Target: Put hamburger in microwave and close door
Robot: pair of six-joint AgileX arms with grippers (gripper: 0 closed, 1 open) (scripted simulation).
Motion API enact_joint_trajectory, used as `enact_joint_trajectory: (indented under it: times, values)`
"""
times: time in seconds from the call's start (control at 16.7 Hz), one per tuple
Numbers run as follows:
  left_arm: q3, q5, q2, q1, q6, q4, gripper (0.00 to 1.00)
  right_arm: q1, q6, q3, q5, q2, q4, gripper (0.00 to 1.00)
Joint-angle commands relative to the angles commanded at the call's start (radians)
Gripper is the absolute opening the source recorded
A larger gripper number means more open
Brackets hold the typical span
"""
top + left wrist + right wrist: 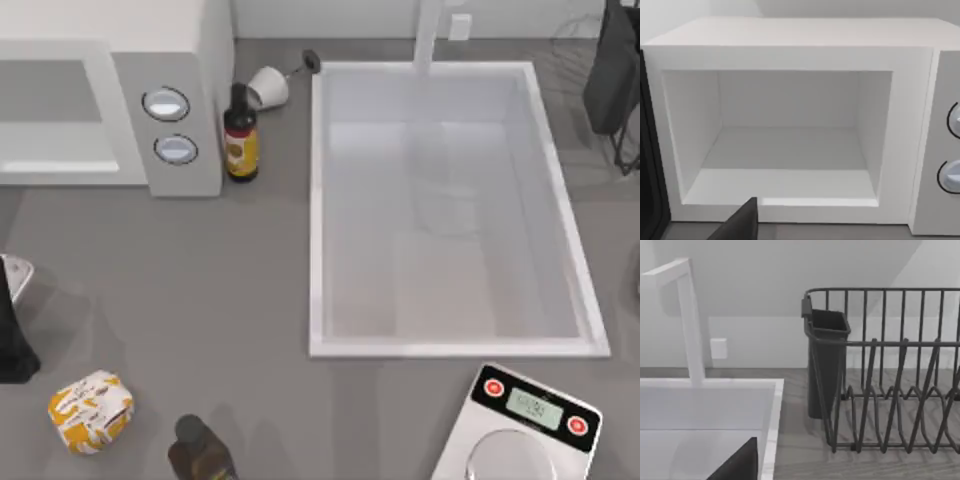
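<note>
hamburger [91,411] sits well in front of microwave [110,95], open counter between. left wrist view: cavity wide open, empty. grip state of both grippers: can't tell.

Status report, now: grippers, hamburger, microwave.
Left arm at table's left edge, facing the microwave, cavity open and bare. Hamburger on the table, front left, untouched. Dark bottle stands beside it.

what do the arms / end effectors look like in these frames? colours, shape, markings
Little to go on. The left arm is matt black, with a pale grey metallic piece at its upper end. In each wrist view a flat, dark charcoal wedge with a straight edge pokes in: left end effector, right end effector. No cables, logos or markings are visible.
</note>
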Motion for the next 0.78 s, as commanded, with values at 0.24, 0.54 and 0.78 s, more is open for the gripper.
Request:
enact_joint_trajectory:
  times: [0.24, 0.54, 0.78]
  values:
    - [0.029, 0.0, 0.033, -0.012, 0.021, -0.029, 1.0, 0.0, 0.0, 0.0, 0.0, 0.0, 0.0, 1.0]
    - [0.217, -0.001, 0.296, -0.082, 0.139, -0.233, 1.0, 0.0, 0.0, 0.0, 0.0, 0.0, 0.0, 1.0]
    - [0.382, -0.001, 0.646, -0.141, 0.236, -0.431, 1.0, 0.0, 0.0, 0.0, 0.0, 0.0, 0.0, 1.0]
